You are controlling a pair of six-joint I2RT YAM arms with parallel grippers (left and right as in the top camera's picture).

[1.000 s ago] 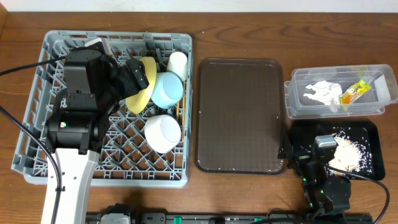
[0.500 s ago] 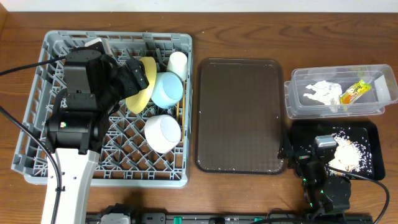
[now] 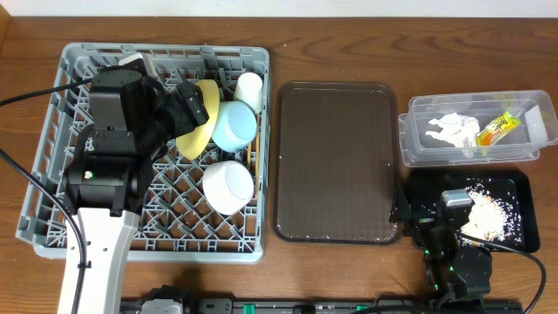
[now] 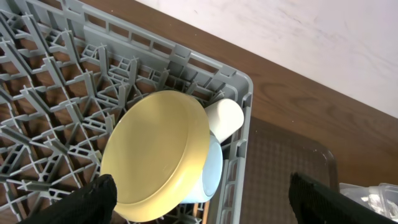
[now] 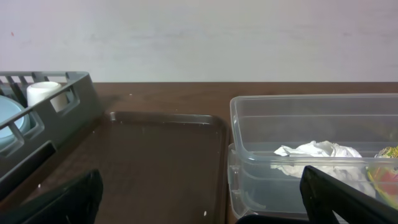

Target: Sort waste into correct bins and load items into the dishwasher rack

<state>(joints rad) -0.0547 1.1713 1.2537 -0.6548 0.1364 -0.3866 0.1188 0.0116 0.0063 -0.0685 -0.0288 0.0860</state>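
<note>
**Nothing moved in the last second: both grippers wide, dishes racked, waste binned**

Shows the left gripper [image 4: 202,186] splayed wide with nothing between its dark fingers [image 4: 93,199]. Hovers above the yellow round plate [image 4: 155,149], clear of it. Finds that plate standing tilted on edge among the pegs of the large square grey plastic rack [image 4: 50,74], leaning against the light blue bowl [image 4: 211,174] on its right. Places the white cup [image 4: 224,118] just behind the two, lying in the rack's far right corner.

From overhead, puts the same gripper [image 3: 196,105] over the plate [image 3: 207,122], with the blue bowl [image 3: 234,125] and cup [image 3: 248,87] beside it, and the small white bowl [image 3: 228,186] nearer the front of the rack [image 3: 52,174]. Makes out only a thin brownish sliver by the rack's right wall, perhaps the two thin wooden chopsticks [image 3: 251,157]; cannot tell for sure.

Shows the right gripper [image 5: 199,186] likewise spread wide and empty. Sits low over the left part of the shallow black rectangular tray [image 3: 514,179], next to the whitish rice scraps [image 3: 488,214] lying in it.

Finds the crumpled white paper napkin [image 3: 451,131] and the small yellow-orange-green snack wrapper [image 3: 497,128] inside the clear plastic rectangular tub [image 3: 414,148], just behind the black tray. Leaves the dark brown serving tray [image 3: 336,161] between rack and bins on the wooden table [image 3: 349,44].

Matches the views from a second and half a second ago in every placement; no shift in either arm or in any object.
</note>
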